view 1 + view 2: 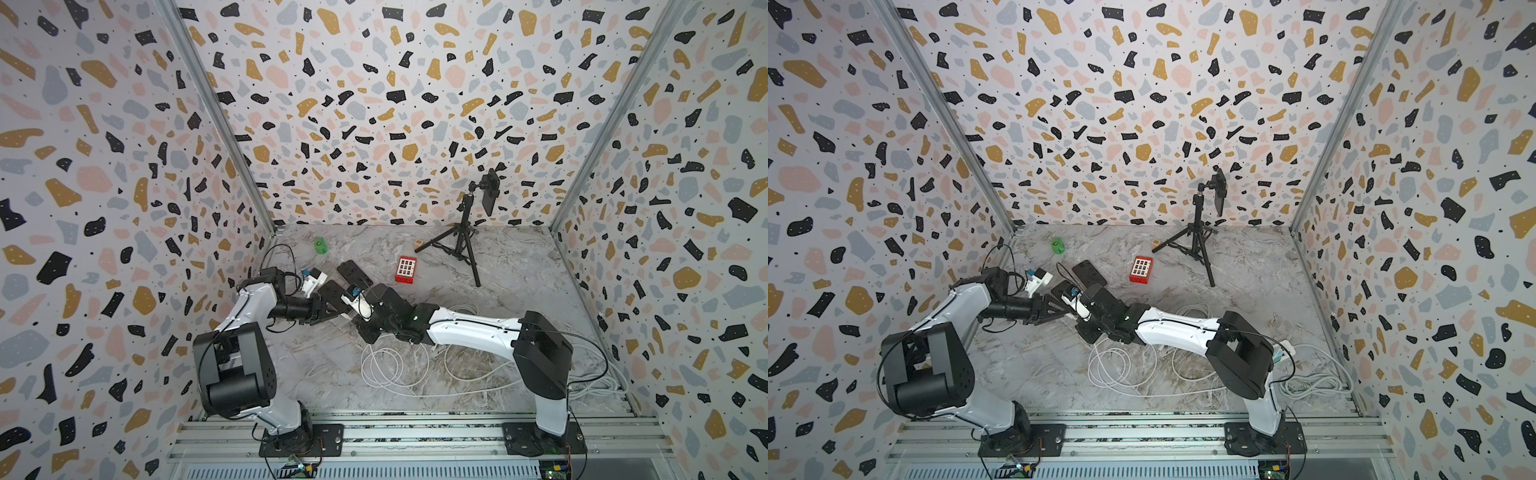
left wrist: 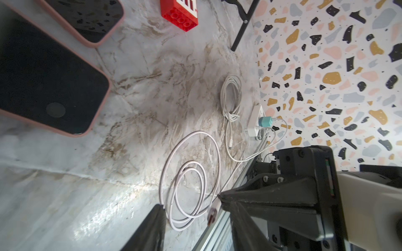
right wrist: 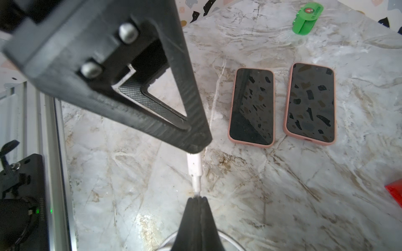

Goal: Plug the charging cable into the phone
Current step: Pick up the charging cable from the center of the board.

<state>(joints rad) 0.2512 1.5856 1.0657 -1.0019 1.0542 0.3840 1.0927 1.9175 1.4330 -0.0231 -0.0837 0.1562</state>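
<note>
Half open around plug (image 3: 194, 163) with left gripper (image 2: 192, 209); clamped on charging cable (image 3: 197, 184) with right gripper (image 3: 196, 198); could skew plug if squeezed off-centre.

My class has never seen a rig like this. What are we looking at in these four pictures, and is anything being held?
Two robot arms are bolted to a rail at the edge of a marble table. Two pictures look down on the whole scene; the two others come from cameras on the arms' wrists. On the table are two pink-cased phones, a red brick, a green piece, a tripod and white cable loops. The right pincer is shut on the charging cable just behind its plug. The left pincer stands open about the plug.
</note>
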